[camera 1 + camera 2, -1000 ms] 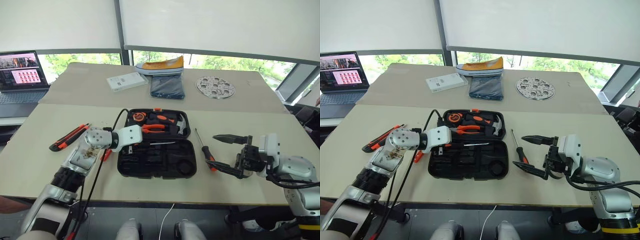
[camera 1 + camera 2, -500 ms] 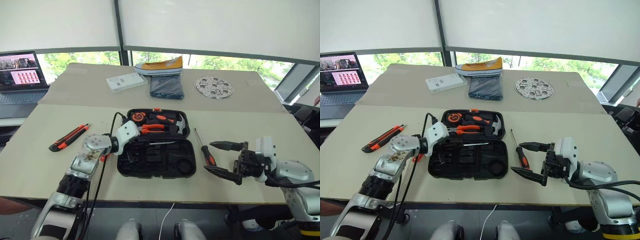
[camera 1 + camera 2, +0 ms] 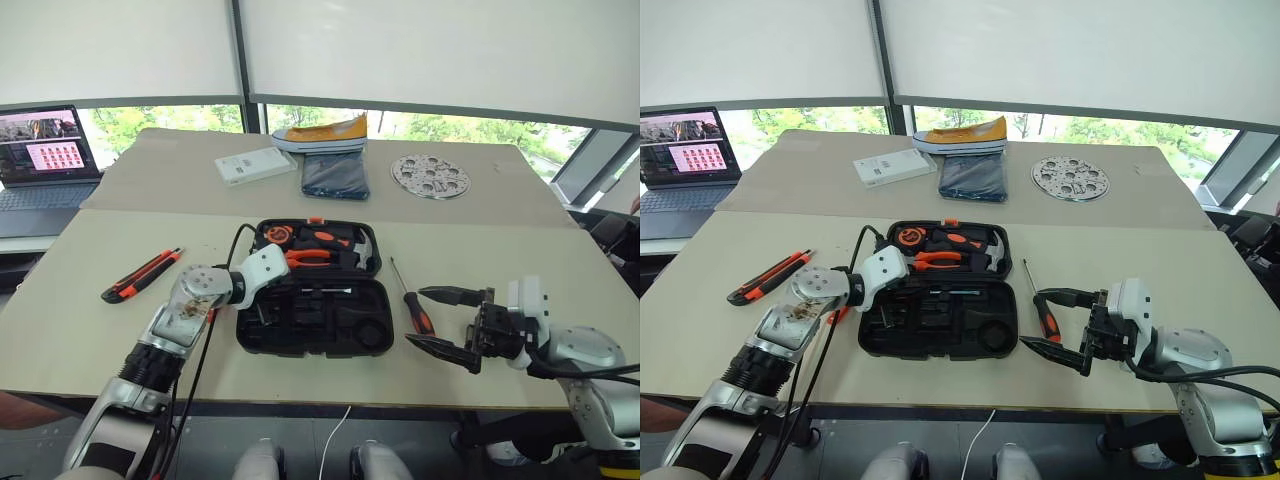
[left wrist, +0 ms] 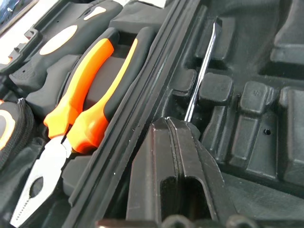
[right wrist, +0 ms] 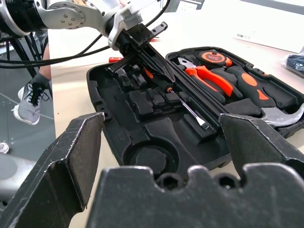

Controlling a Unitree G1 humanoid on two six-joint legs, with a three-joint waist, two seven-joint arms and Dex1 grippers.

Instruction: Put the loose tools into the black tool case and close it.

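Black tool case open at table centre, slim screwdriver lying in its near half. Left gripper clenched, fingertips at that screwdriver's handle end. Utility knife at nine o'clock; another screwdriver at three. Right gripper spread wide, empty.

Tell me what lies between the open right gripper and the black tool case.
A black-and-orange screwdriver lies on the table between the right gripper and the tool case, seen from the head camera.

The left gripper has closed and dipped into the black tool case.
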